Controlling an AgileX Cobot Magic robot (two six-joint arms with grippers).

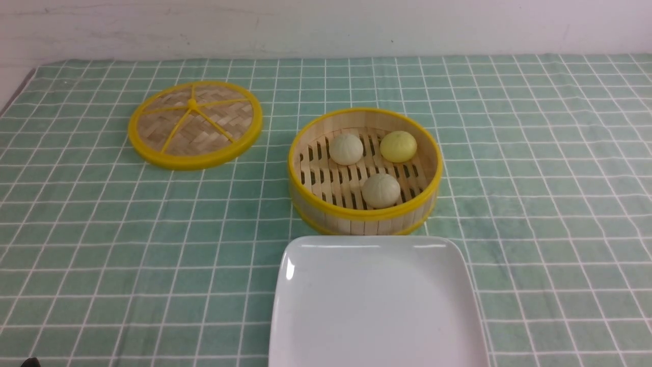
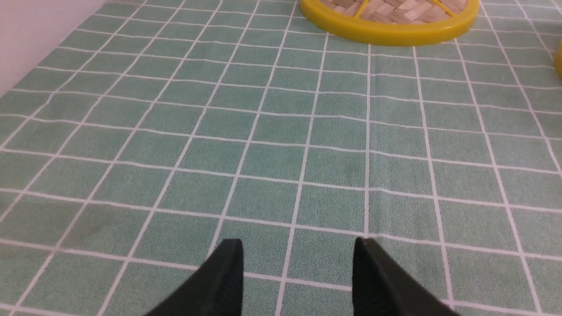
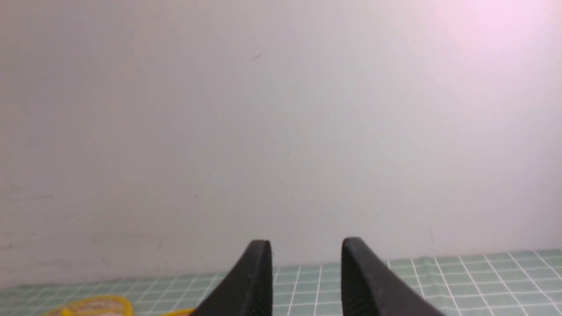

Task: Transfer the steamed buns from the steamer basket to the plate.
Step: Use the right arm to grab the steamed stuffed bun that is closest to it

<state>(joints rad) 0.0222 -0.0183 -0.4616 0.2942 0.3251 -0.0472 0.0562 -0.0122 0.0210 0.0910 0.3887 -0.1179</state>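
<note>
Sitting basketed, buns (image 1: 381,190) (three), far from fingers (image 2: 221,281)

Left claw (image 2: 297,242) tilts down near the tabletop's (image 2: 281,145) left edge, jaws spread wide with nothing between them. Right claw (image 3: 307,241) aims nearly level, jaws parted less, also empty.

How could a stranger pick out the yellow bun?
Find the round bamboo steamer basket on the green checked cloth, just beyond the white plate. Inside, the yellow bun sits far right. Its two neighbours are pale white.
</note>
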